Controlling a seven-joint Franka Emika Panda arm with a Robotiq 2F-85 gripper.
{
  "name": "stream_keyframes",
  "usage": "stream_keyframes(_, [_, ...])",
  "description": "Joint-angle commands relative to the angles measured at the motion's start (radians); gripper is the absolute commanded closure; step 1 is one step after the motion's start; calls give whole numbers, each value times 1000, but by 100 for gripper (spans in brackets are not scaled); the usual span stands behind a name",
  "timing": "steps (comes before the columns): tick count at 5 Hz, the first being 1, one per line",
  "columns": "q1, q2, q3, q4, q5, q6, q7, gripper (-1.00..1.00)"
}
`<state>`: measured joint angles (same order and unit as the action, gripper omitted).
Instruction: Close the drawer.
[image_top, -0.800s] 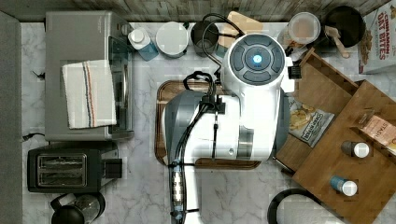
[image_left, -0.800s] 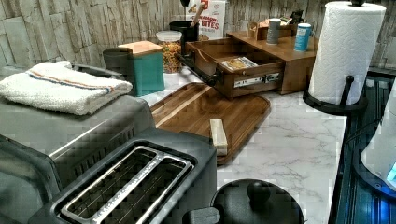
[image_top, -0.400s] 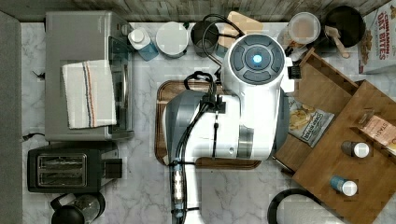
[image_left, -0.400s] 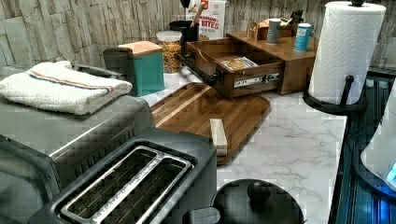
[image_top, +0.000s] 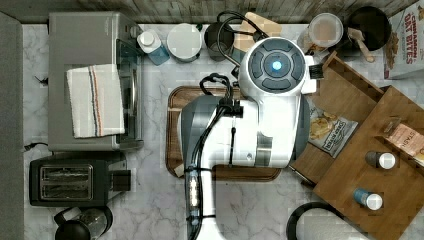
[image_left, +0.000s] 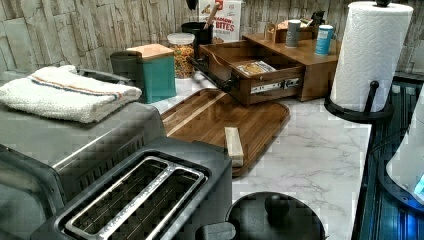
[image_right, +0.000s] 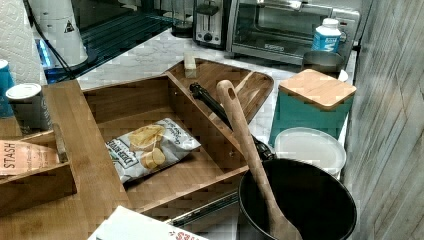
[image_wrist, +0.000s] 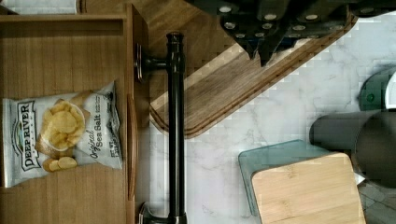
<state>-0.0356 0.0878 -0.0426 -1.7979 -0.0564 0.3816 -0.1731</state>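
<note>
The drawer (image_right: 150, 105) stands pulled out from the wooden cabinet (image_top: 395, 165), with a bag of chips (image_wrist: 60, 135) lying on its bottom. Its front carries a long black bar handle (image_wrist: 175, 116). In the left view the open drawer (image_left: 265, 82) juts toward the dark cutting board, and in the top view the drawer (image_top: 340, 95) is partly hidden under my arm. My gripper (image_wrist: 261, 52) hangs above the board's edge, beside the handle and apart from it. Its fingers are shut with nothing between them.
A dark rounded cutting board (image_left: 220, 117) lies in front of the drawer. A teal canister with a wooden lid (image_wrist: 306, 186) and a black pot with a wooden spoon (image_right: 295, 205) stand close by. A toaster oven (image_top: 90, 80), a toaster (image_top: 65, 180) and a paper towel roll (image_left: 370, 55) ring the counter.
</note>
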Motion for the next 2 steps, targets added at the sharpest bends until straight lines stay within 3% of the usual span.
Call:
stream_keyframes(1, [-48, 205, -33, 137, 5, 56, -162, 100])
stream_keyframes(2, [-55, 250, -29, 188, -1, 100, -134, 100])
